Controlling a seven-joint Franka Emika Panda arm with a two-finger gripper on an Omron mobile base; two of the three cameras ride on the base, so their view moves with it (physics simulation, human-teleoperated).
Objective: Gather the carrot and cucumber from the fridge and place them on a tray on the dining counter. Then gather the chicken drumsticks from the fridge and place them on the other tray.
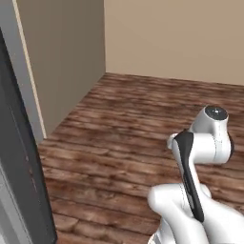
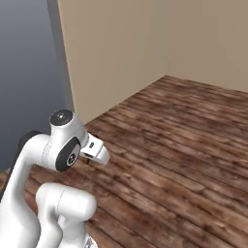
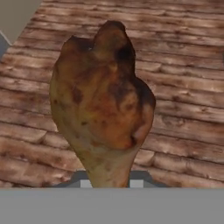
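Above the wood floor (image 3: 183,65), w/ beige walls (image 2: 116,53) far off, my jaws pinched a chicken drumstick (image 3: 103,113) by its narrow bone end, meaty part pointing away; prob. carried that way for transit to the tray.

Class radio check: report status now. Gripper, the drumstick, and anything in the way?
Gripper shut on chicken drumstick. Drumstick held above wooden floor. Nothing seen blocking.

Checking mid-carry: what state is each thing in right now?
Drumstick: held in the jaws, raised over the wooden floor, thick end away from the hand.
Gripper: shut on the drumstick's narrow end.
Arm: folded up close above the base.
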